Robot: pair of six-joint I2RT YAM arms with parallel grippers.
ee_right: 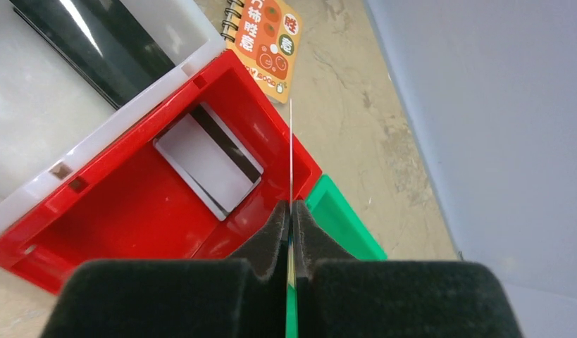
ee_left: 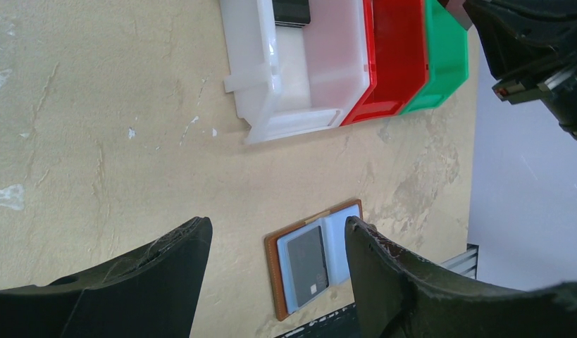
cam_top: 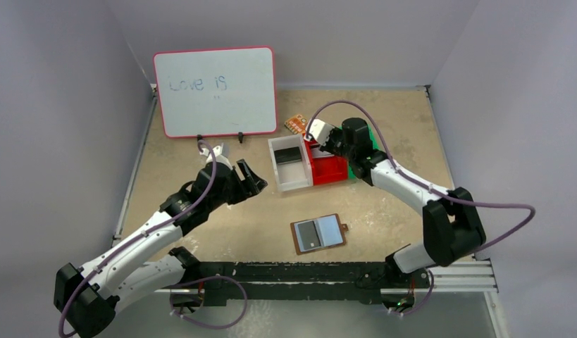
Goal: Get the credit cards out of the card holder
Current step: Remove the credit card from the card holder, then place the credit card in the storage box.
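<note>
Beige tabletop (cam_top: pixel 384 141) bears the open brown leather-look card holder (cam_top: pixel 318 233), a grey plastic card (cam_top: pixel 310 234) pocketed: stiff, slick, likely best pinched by its edge. The left gripper (ee_left: pixel 277 224) gapes empty; the right gripper (ee_right: pixel 291 211) clamps a thin card (ee_right: pixel 291 141) above a red plastic bin (ee_right: pixel 130 211).

Bins (cam_top: pixel 294 184), card (cam_top: pixel 288 155) in two, just R of L gripper (cam_top: pixel 253 177); wallet (cam_top: pixel 318 233) nearer base. R gripper (ee_right: pixel 291 215) above bins, notebook (cam_top: pixel 295 123) beyond.

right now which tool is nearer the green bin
Right. The right tool, shut on a card, hangs at the green bin's rim; the left tool is open to the left of the white bin.
</note>
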